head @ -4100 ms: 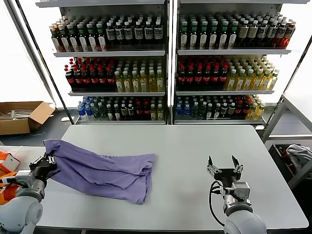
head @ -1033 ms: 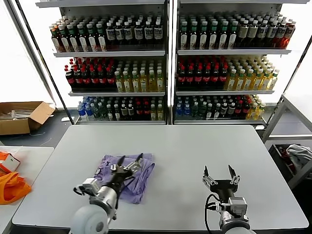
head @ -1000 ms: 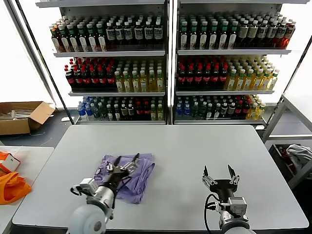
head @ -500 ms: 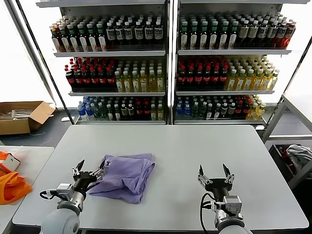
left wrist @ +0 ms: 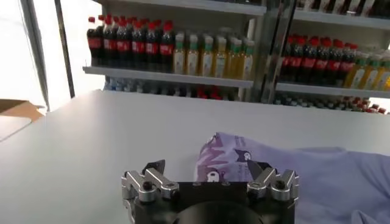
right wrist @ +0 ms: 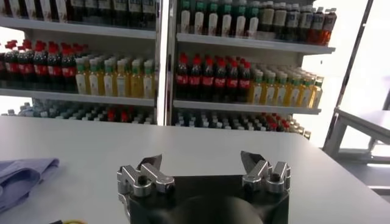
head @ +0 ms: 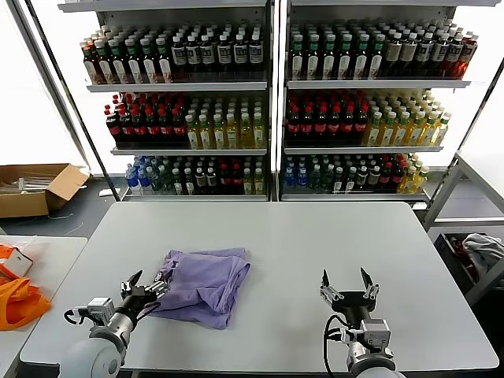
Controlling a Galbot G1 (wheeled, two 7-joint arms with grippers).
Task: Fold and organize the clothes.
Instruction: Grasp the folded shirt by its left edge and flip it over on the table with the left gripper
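Observation:
A lavender-purple T-shirt (head: 205,278) lies folded into a rough bundle on the grey table (head: 299,236), left of centre. In the left wrist view the shirt (left wrist: 317,176) shows a dark purple cartoon print. My left gripper (head: 146,286) is open and empty, low over the table at the shirt's left edge; it also shows in the left wrist view (left wrist: 208,170). My right gripper (head: 346,285) is open and empty near the table's front, right of centre, well apart from the shirt; it also shows in the right wrist view (right wrist: 204,163).
Shelves of bottles (head: 268,102) stand behind the table. A bright orange fabric item (head: 20,303) lies on a side table at the far left. A cardboard box (head: 35,187) sits on the floor at left. A grey-white cloth bundle (head: 482,250) sits at the far right.
Earlier my left gripper held the spread shirt's left end; the shirt now lies folded. Later the left gripper drew back from over the shirt to its left edge.

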